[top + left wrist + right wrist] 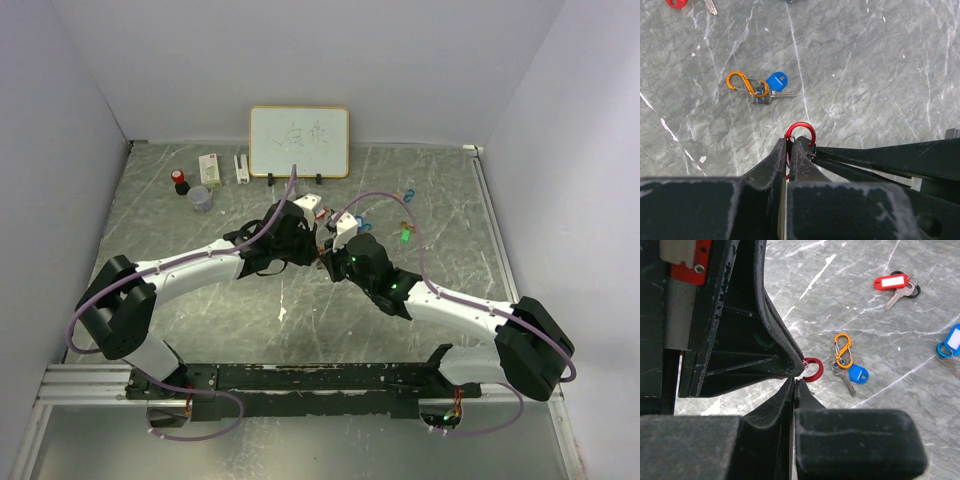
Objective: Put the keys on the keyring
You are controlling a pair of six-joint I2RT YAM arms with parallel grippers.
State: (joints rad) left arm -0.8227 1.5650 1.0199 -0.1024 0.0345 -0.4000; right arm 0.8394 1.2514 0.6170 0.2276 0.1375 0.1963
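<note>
At the back left of the table (250, 310) stands a small clear cup (200, 197). What it holds is too small to make out. Just behind the cup is a white box (209, 167), which shows nothing of its inside. The two arms meet over the middle of the table. The left gripper (790, 142) has its fingers pressed together on a red clip (800, 132), pinching one end so the curved hook sticks out past the tips. The right gripper (794, 385) is also pressed together, with its tips right at the clip's other end. Whether it pinches anything cannot be told. Beyond the clip a blue key (776, 81) lies flat on the table, hooked to an orange clip (742, 82). Farther off lie a red-tagged key (890, 282) and a blue tag (952, 340) at the edge of the right wrist view. The overhead view shows a green tag (405, 237) lying to the right of the grippers. The table is grey-green and marbled, streaked with pale scratches and chips. A whiteboard (299, 141) with faint writing stands at its far edge. Plain pale walls (60, 150) close it in at the back and both sides, and a metal rail (100, 385) runs along the near edge.
</note>
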